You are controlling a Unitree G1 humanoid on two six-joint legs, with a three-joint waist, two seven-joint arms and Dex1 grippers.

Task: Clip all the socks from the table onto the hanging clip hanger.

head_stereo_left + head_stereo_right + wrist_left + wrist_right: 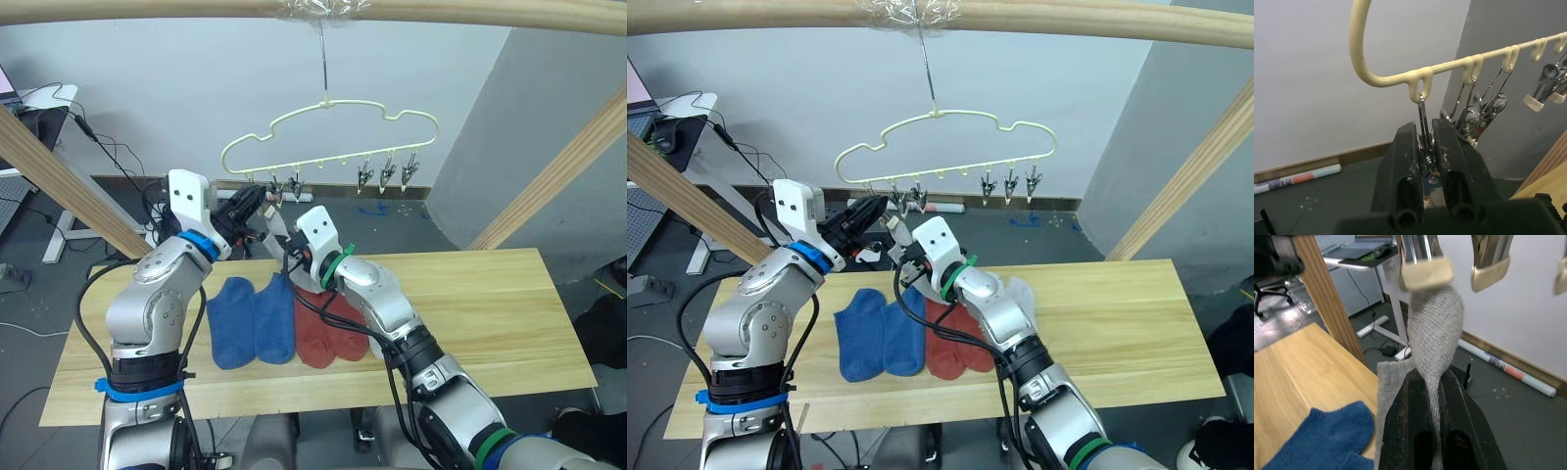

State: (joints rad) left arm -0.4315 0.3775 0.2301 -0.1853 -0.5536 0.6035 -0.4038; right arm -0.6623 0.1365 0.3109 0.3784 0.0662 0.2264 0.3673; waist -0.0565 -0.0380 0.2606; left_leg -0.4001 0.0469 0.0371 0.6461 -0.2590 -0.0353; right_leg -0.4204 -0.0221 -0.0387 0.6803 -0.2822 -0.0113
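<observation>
The left gripper [1427,147], with its two black fingers, is squeezing tight on the first small grey metal clip [1422,117] at the end of the thin pale yellow-green wire clip hanger [328,132]. The squeeze is there to push the clip's mouth open, I think.

The right gripper [1431,387] is pinching a soft light grey sock [1435,333] and holding it up so the top of the sock is touching the pale tip of that clip.

Two blue socks [250,318] and two rust-red socks [328,328] are lying side by side on the wide light wooden table [490,304], just under the arms.

To do this step well, the left gripper should be pressing hard so the clip is wide open. The right gripper should be pushing the sock edge deep into the mouth, not just at the tip. Then the left one lets go first, so the clip bites. The right one lets go last.
</observation>
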